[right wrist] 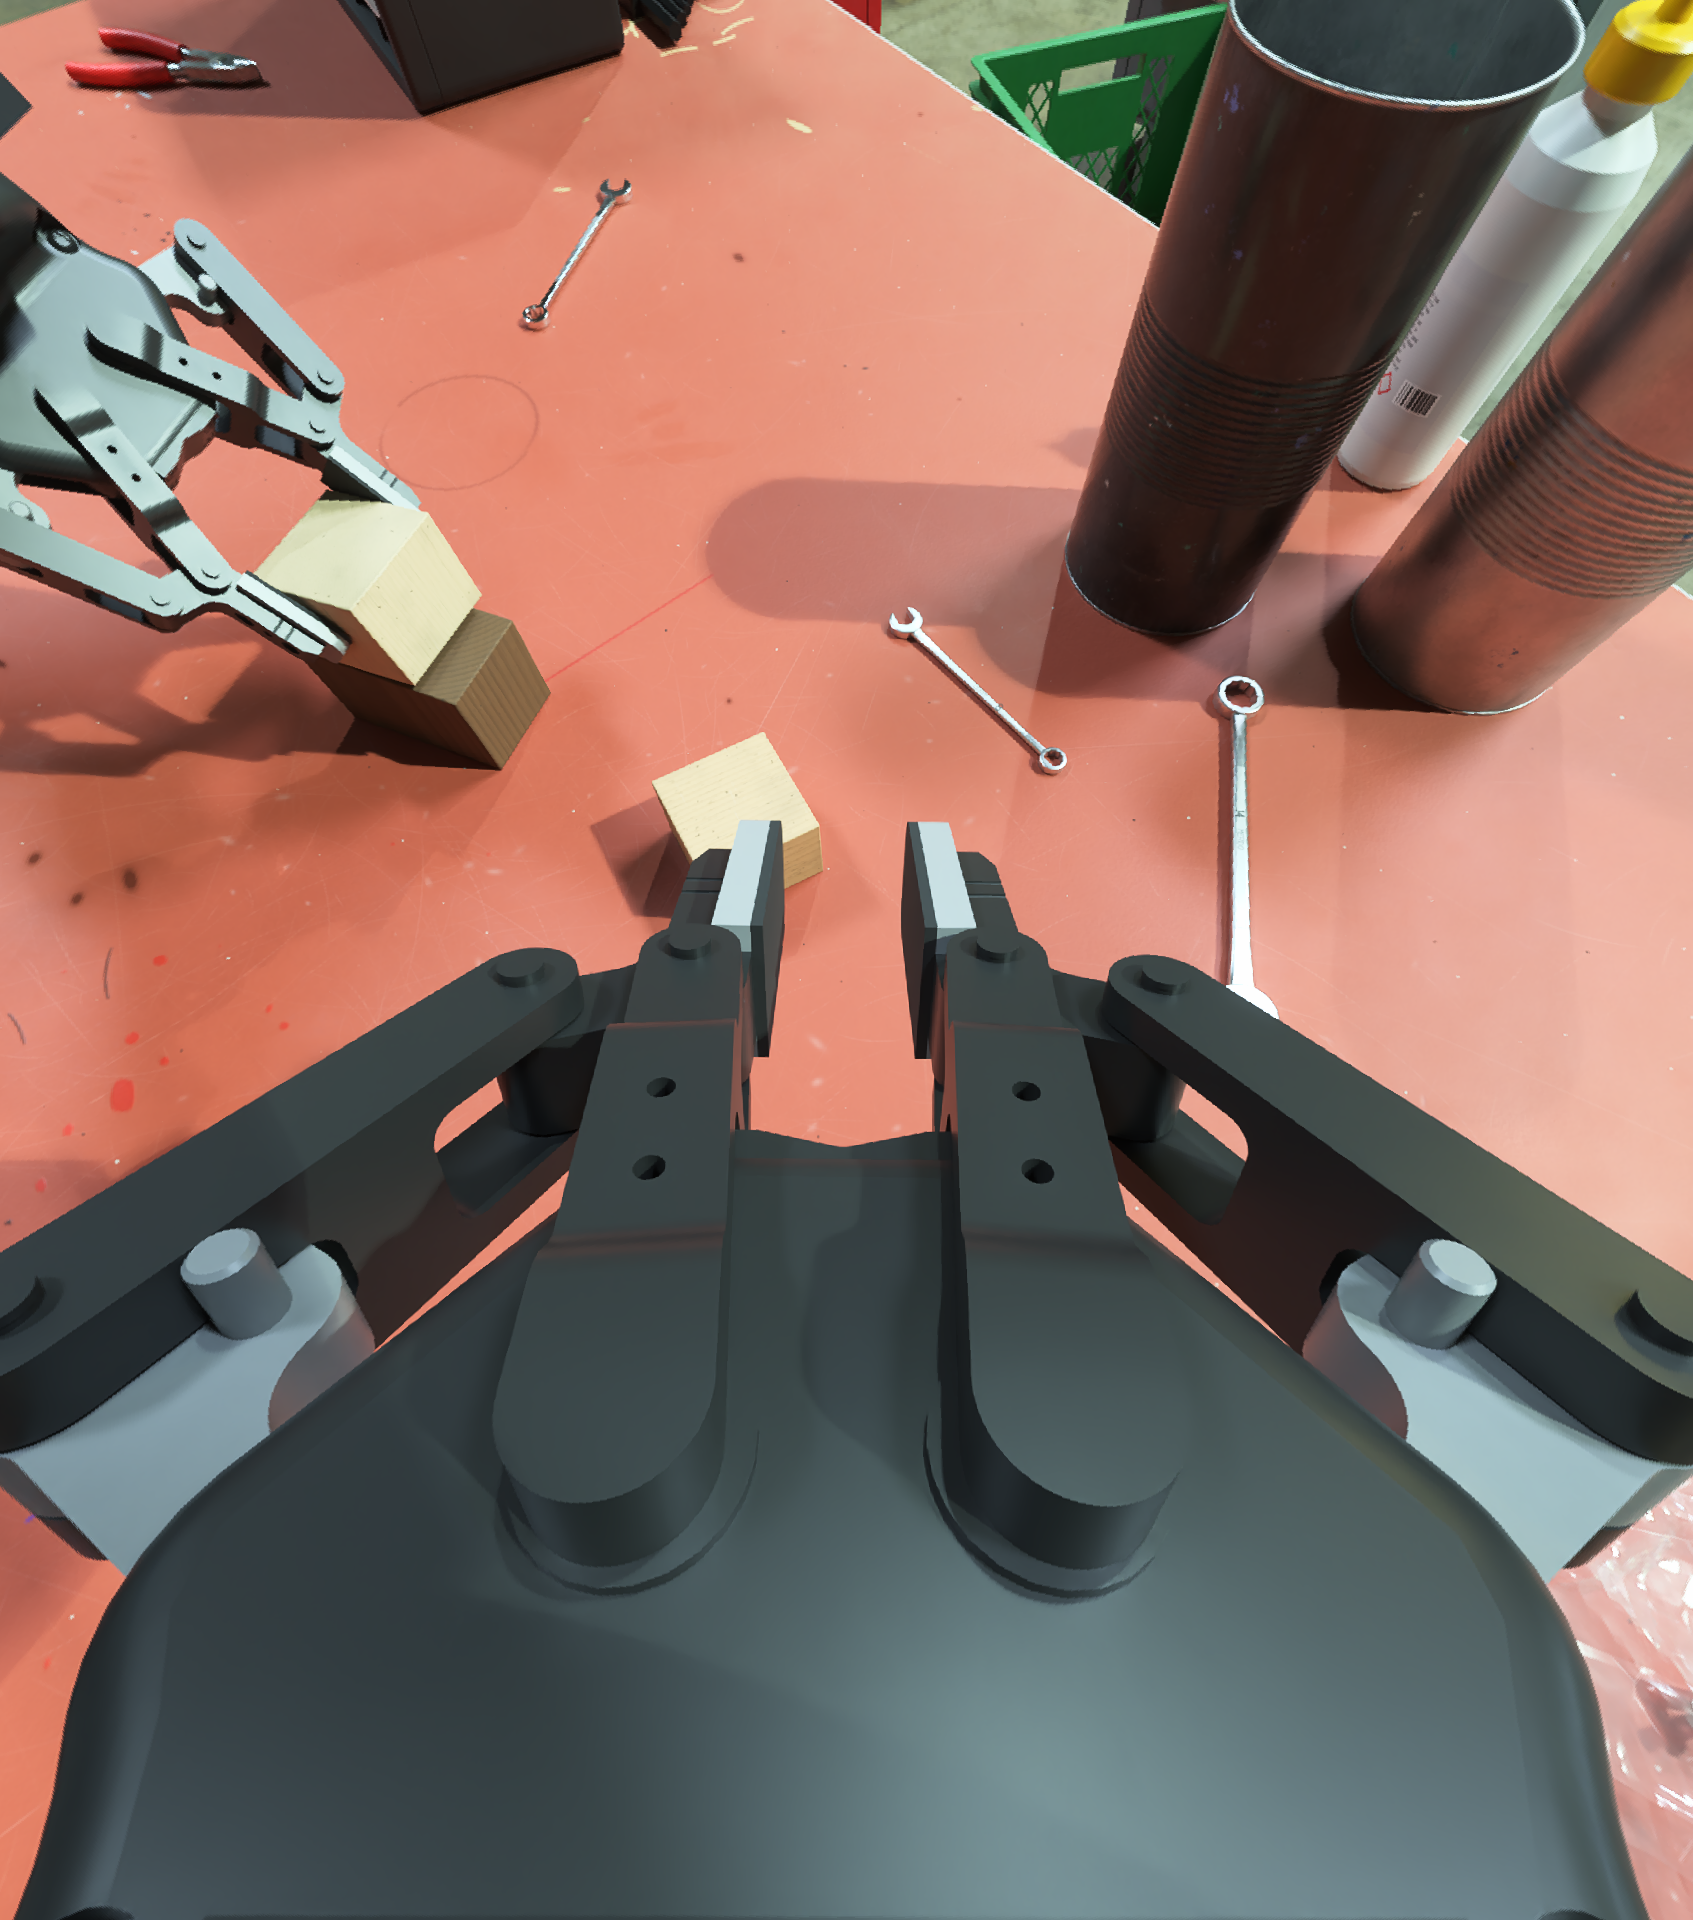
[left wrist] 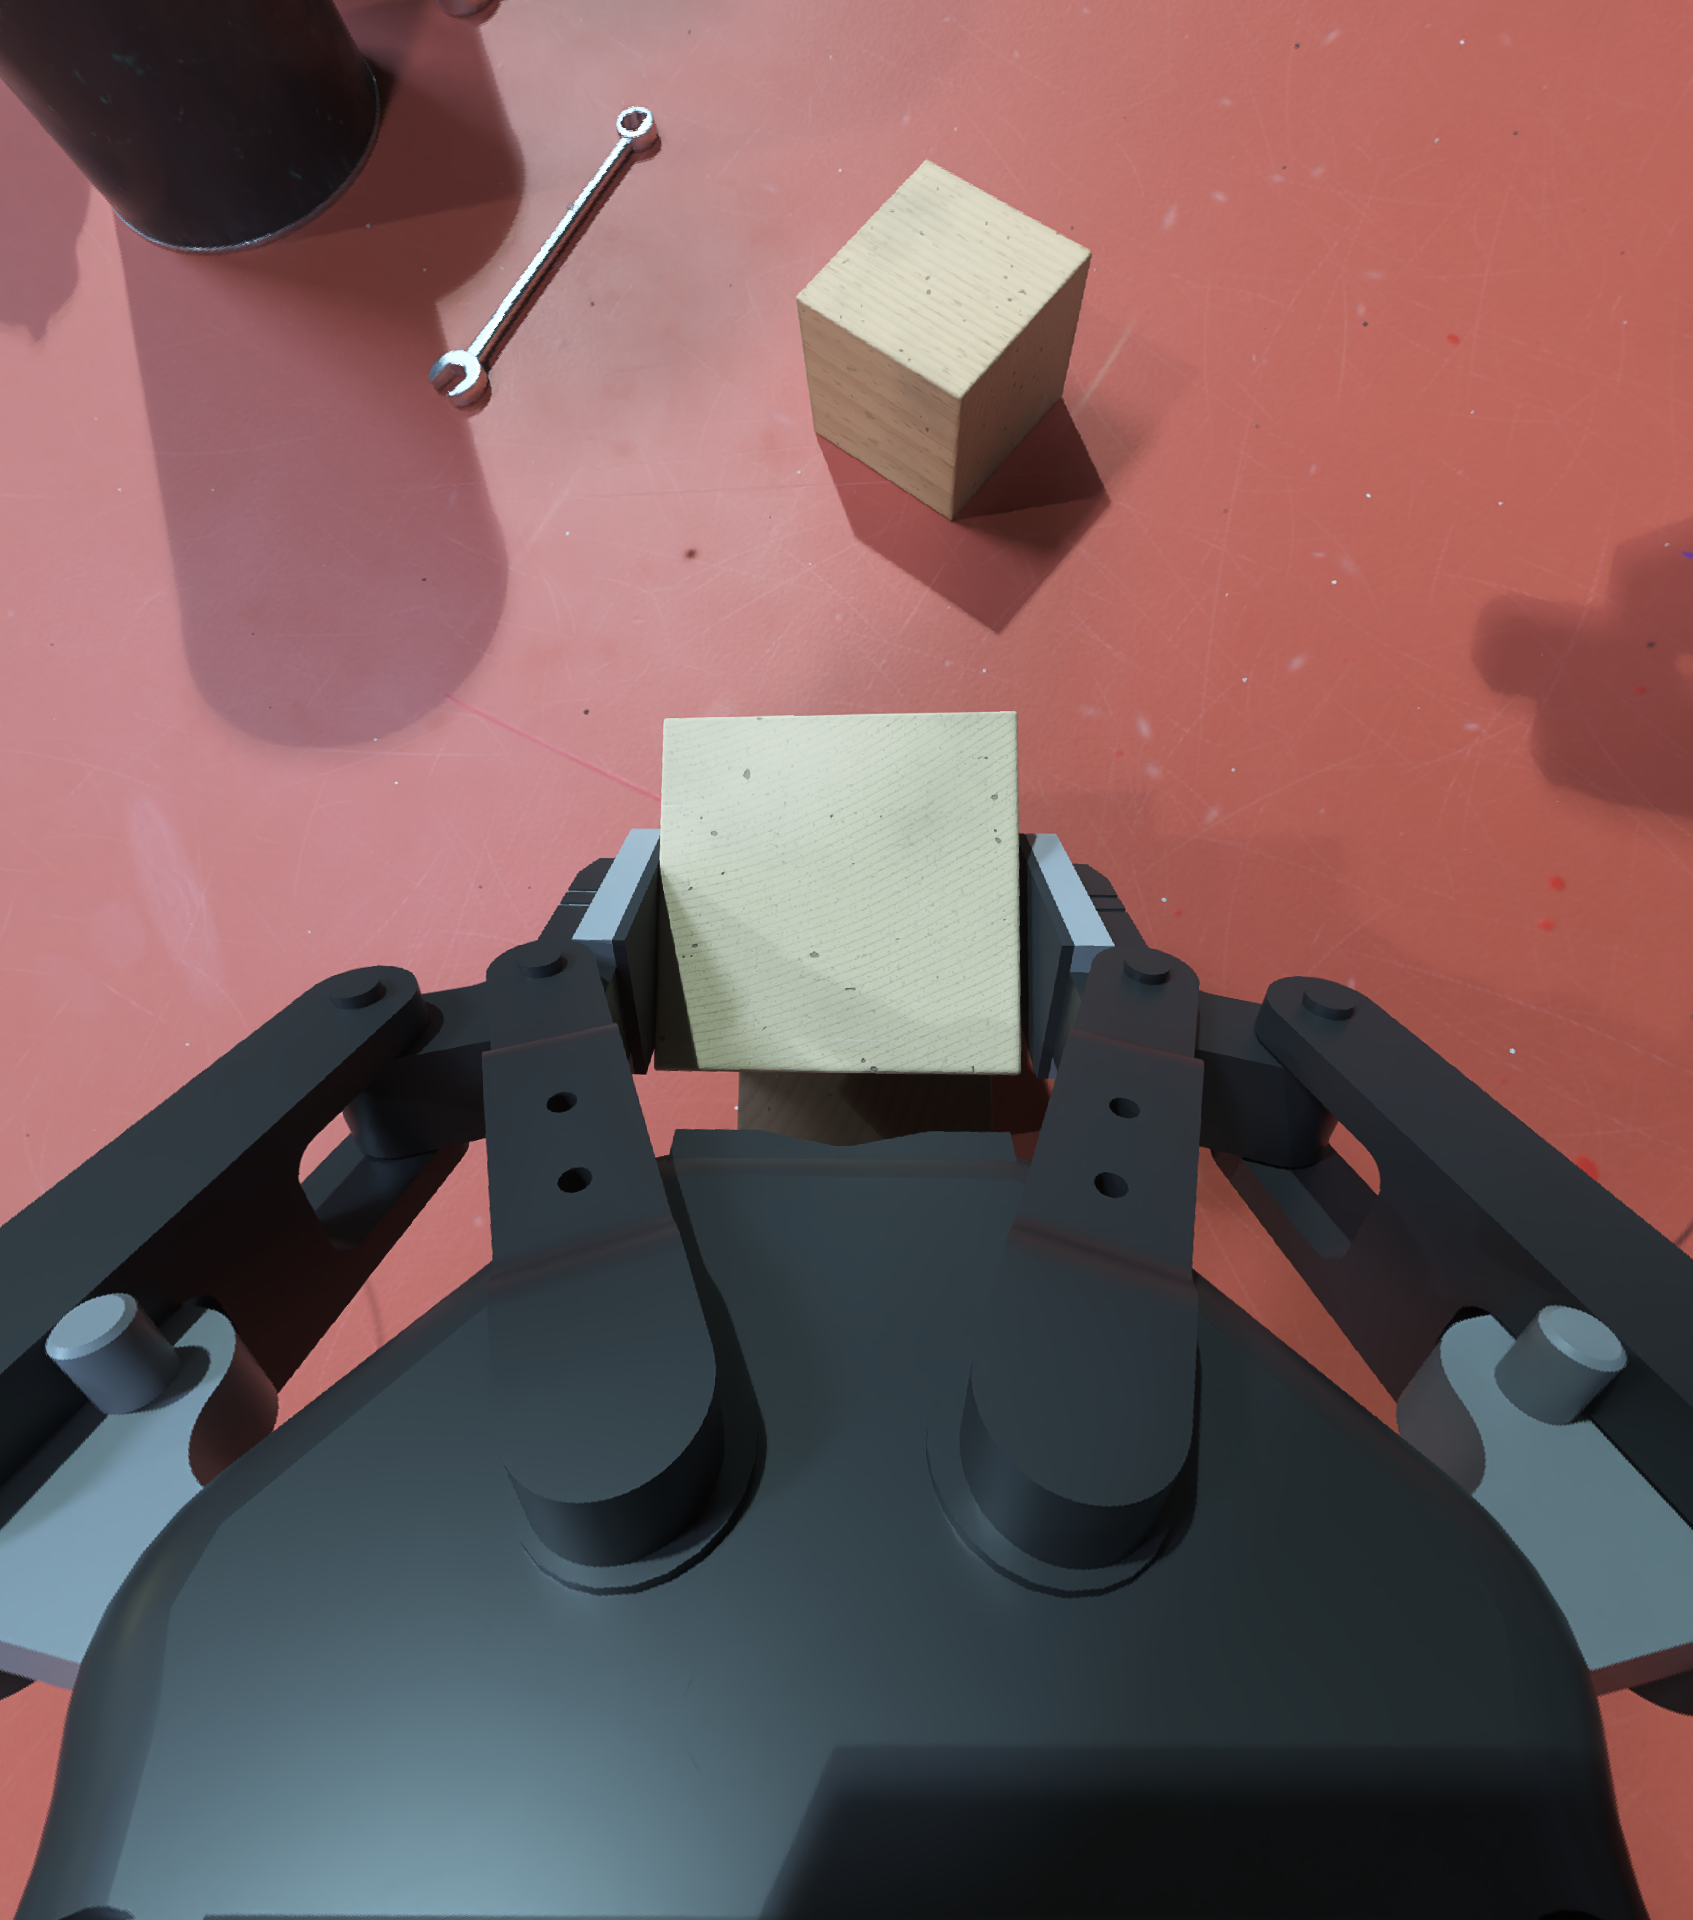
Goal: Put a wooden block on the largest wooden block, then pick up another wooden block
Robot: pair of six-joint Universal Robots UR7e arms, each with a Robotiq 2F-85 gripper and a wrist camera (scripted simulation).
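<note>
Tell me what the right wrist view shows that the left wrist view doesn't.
Only the right wrist view shows red pliers, a green crate, a white bottle, a second metal can, two more wrenches and the open right tool.

Only the left wrist view shows, close up, the left tool with both fingers pressed against the pale block.

Both share that held block, the darker wooden block under it, the loose small block, one wrench, a dark can and the red table.
</note>
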